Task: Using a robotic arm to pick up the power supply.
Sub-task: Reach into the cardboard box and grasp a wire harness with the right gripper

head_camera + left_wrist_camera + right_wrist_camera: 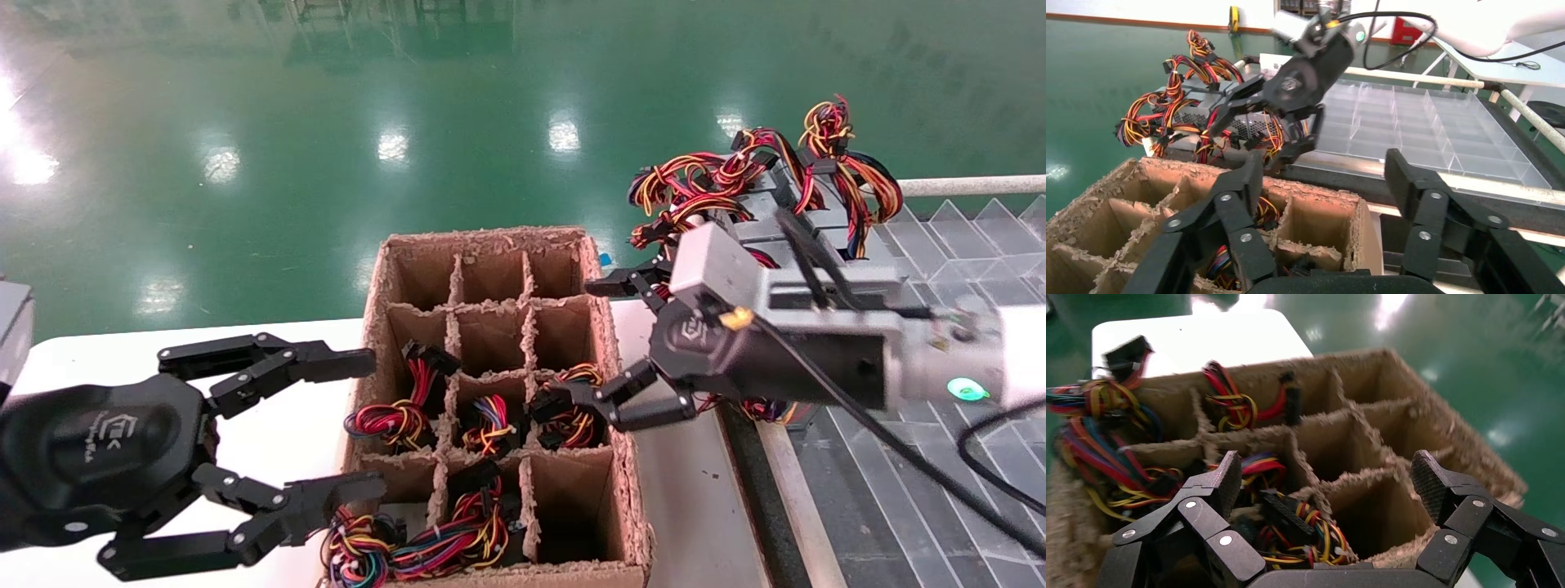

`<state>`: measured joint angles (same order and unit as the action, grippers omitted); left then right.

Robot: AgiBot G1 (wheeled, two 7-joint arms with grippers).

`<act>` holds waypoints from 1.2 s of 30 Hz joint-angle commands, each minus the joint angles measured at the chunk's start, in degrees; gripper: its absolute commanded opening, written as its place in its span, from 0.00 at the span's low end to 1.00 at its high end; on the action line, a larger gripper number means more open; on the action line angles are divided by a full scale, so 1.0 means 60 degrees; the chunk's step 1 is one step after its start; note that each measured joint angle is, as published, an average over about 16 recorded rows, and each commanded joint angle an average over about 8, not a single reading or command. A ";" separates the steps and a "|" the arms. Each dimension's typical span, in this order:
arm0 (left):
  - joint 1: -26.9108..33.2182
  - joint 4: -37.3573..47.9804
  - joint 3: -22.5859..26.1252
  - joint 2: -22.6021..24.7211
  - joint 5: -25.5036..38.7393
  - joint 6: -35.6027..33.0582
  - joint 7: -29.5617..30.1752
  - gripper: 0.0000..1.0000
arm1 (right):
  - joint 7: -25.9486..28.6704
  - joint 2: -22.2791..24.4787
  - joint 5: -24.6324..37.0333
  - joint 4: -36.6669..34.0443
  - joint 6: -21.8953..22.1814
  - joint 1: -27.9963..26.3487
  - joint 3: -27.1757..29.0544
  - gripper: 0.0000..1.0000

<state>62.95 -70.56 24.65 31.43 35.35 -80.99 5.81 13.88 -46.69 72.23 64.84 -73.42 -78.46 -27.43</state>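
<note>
Grey metal power supplies [760,214] with red, yellow and black wire bundles are piled behind the brown divided cardboard box [482,238]; their vent sides show in the left wrist view [1196,117]. More wire bundles [392,416] stick out of the box's cells, and the units under them are hidden. My right gripper [601,347] hangs open over the box's right edge, above a cell with wires and a black connector [1291,517] and an empty cell beside it. My left gripper [364,425] is open at the box's left side, holding nothing.
The box stands on a white table [82,359]. A clear plastic compartment tray [956,245] lies to the right, beyond a dark strip, and it also shows behind the right gripper [1291,86] in the left wrist view. Green floor lies beyond.
</note>
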 commanded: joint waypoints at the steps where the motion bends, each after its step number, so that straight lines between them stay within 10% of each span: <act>1: 0.0000 0.0000 0.0000 0.0000 0.0000 0.0000 0.0000 0.00 | 0.0226 -0.0276 0.0283 -0.0485 -0.0056 -0.0280 -0.0232 0.76; 8: 0.0000 0.0000 0.0000 0.0000 0.0000 0.0000 0.0000 0.00 | 0.0266 -0.0858 0.0835 -0.2108 -0.0296 -0.0767 -0.0686 0.00; 36: 0.0000 0.0000 0.0000 0.0000 0.0000 0.0000 0.0000 0.00 | -0.0415 -0.1254 0.1245 -0.3345 -0.1019 -0.1213 -0.1111 0.00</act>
<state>62.95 -70.56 24.65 31.43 35.35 -80.99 5.81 11.46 -54.17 79.58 44.84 -79.55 -85.68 -34.04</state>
